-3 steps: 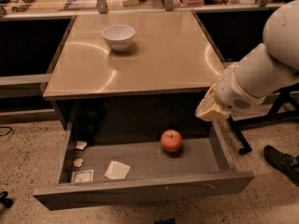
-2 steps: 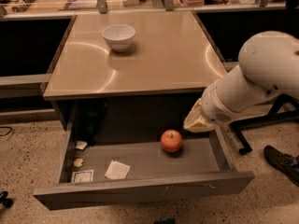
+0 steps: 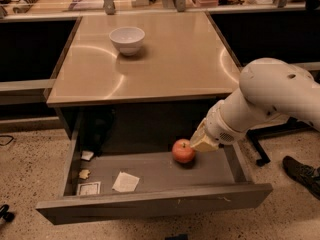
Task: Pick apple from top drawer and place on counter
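The red-orange apple (image 3: 183, 151) rests on the floor of the open grey top drawer (image 3: 150, 203), right of its middle. My gripper (image 3: 199, 142) hangs from the white arm (image 3: 265, 99) and sits right beside the apple's right side, touching or nearly touching it. The tan glossy counter (image 3: 165, 59) lies above the drawer.
A white bowl (image 3: 127, 39) stands on the counter's back left. Paper scraps (image 3: 125, 182) and a crumb lie on the drawer's left floor. A cluttered workbench (image 3: 75, 1) runs along the back. A person's shoe (image 3: 300, 171) is on the floor at right.
My arm has swung down and left, bringing the gripper from the drawer's right wall into the drawer next to the apple. The apple has not moved.
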{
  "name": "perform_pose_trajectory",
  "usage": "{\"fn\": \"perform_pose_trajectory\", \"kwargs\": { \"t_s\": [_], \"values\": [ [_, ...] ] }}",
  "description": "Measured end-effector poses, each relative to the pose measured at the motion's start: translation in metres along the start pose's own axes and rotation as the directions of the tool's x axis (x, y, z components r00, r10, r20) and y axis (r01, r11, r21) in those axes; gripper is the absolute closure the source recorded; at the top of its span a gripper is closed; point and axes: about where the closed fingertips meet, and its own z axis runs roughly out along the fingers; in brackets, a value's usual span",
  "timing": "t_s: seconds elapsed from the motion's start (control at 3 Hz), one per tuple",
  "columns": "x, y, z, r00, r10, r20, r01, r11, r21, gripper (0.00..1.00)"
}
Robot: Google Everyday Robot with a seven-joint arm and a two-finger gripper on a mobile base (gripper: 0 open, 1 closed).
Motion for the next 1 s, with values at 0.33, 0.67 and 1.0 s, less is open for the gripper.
{"fn": "perform_pose_trajectory", "kwargs": {
  "t_s": [0.33, 0.67, 1.0],
  "values": [
    [0.008, 0.0, 0.008, 1.0, -0.023, 0.001, 0.023, 0.9991, 0.034, 0.84],
    [0.019, -0.003, 0.021, 0.999, -0.049, 0.023, 0.047, 0.9957, 0.08, 0.62],
    [0.027, -0.012, 0.036, 0.996, -0.073, 0.055, 0.066, 0.991, 0.117, 0.39]
  ]
}}
